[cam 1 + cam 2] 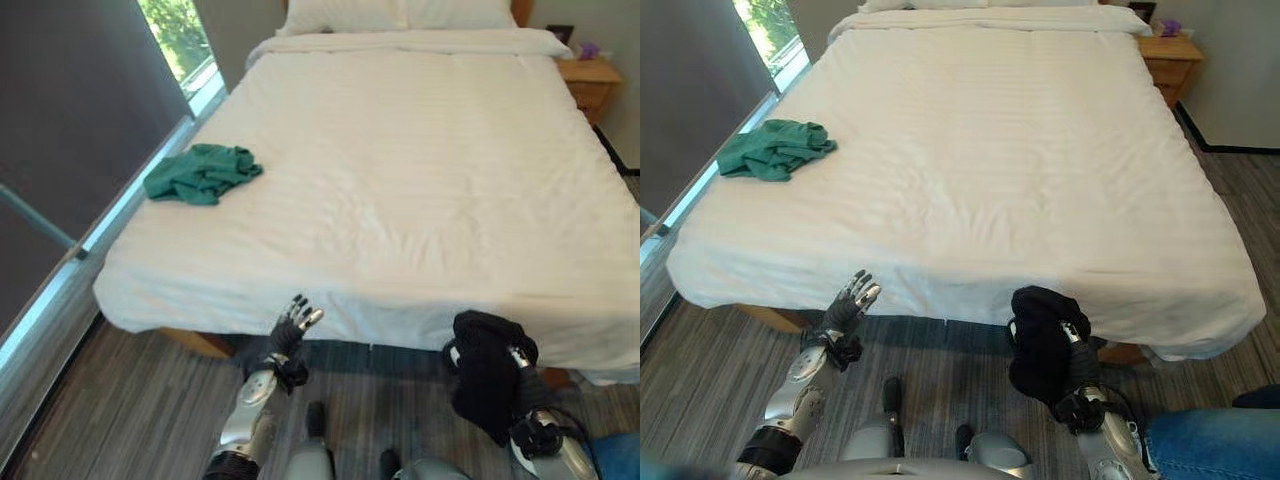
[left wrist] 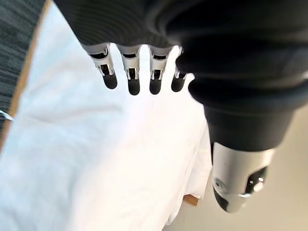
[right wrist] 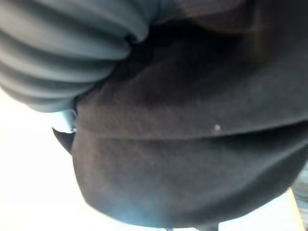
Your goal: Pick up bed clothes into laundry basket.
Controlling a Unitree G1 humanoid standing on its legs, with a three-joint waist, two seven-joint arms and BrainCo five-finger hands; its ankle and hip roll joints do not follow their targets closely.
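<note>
While black garment (image 1: 1040, 340) drapes right hand (image 1: 1076, 352), green garment (image 1: 773, 150) on bed (image 1: 1000, 150)

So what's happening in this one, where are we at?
The robot stands at the foot of a white bed. Its right hand holds a black garment, which hangs off the bed's edge over the floor. Its left hand is raised beside it, fingers straight and holding nothing. A green garment lies crumpled on the bed near the window side, untouched. A wooden nightstand stands at the bed's far corner.
</note>
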